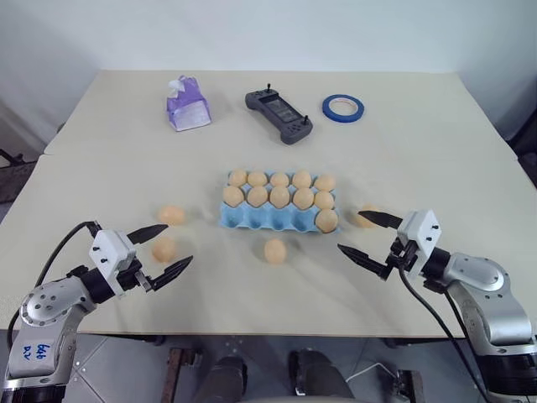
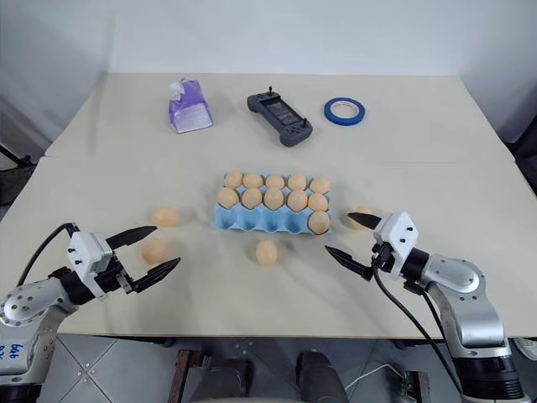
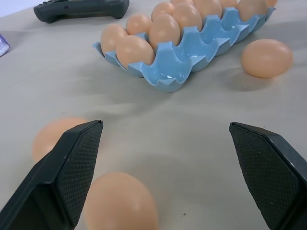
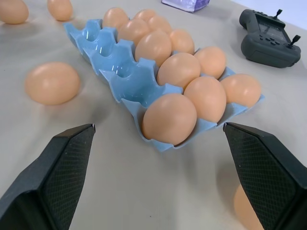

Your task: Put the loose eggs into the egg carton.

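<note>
We see the blue egg carton [image 1: 273, 217] in the middle of the table [image 1: 436, 151], lying crosswise. It looks to have three rows of cups: the two far rows are full of eggs, five each, and the near row holds one egg [image 1: 326, 220] at its right end, with the other near cups empty.

Four loose eggs lie on the table. One [image 1: 275, 250] sits just in front of the carton. Two are off to the left: one [image 1: 171, 215] near the carton's left end, another [image 1: 164, 248] closer to us, between the left gripper's fingers but untouched. The fourth [image 1: 364, 215] lies right of the carton, partly hidden behind the right gripper's upper finger.

Left gripper [image 1: 161, 250] hovers level, jaws spread wide, holding nothing. Right gripper [image 1: 370, 238] does the same, wide apart and empty, pointing toward the carton's right end.

At the far side we note a purple bag [image 1: 187, 105], a dark handheld controller [image 1: 278, 116] and a roll of blue tape [image 1: 343, 107].
</note>
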{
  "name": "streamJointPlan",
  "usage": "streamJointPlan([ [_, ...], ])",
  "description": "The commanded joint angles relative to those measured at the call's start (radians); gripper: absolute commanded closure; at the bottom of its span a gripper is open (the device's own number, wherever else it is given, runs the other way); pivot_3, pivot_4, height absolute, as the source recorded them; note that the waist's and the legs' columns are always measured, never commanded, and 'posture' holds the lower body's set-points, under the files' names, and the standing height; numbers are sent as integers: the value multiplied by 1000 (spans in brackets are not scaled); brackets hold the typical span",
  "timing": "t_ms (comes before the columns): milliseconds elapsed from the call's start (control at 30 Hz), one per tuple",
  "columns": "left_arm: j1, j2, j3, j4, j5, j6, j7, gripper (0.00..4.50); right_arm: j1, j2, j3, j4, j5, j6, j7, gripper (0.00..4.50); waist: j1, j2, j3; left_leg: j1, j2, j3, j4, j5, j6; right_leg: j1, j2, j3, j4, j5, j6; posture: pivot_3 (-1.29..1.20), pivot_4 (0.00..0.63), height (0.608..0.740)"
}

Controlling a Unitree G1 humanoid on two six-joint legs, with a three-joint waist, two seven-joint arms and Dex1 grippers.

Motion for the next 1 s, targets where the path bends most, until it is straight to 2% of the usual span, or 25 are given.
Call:
streamJointPlan([
  [33,-9,18,16,-6,30,-33,11,0,-9,5,-5,-10,1,-11,-10,13,0,0,0,0,0,0,0,0,0,0,0,0,0,0,0,0,150,740],
  [133,-32,3,1,-9,20,-28,11,0,-14,11,-15,-15,4,-7,-30,13,0,0,0,0,0,0,0,0,0,0,0,0,0,0,0,0,150,740],
  [233,-61,1,-56,-39,2,8,-25,0,23,24,-94,-52,31,20,-111,13,1,0,0,0,0,0,0,0,0,0,0,0,0,0,0,0,150,740],
  [433,-156,-14,-183,-28,3,15,-97,0,170,98,-253,-132,49,56,-291,13,17,0,0,-1,0,0,0,0,-1,-1,0,-1,0,0,0,0,150,740],
  [567,-245,-43,-288,2,17,-24,-178,0,275,125,-255,-124,-2,23,-314,13,23,0,0,-1,0,0,0,0,0,0,0,0,0,0,0,0,150,740],
  [733,-279,-56,-317,36,8,-47,-227,0,232,119,-192,-100,-33,36,-312,13,-10,0,0,3,0,7,0,1,1,0,0,4,3,1,1,0,150,740],
  [1000,-242,-62,-302,21,15,-45,-195,0,-11,66,-80,100,-85,42,-250,13,-25,0,0,4,0,8,1,2,2,0,1,5,5,3,1,0,150,740],
])
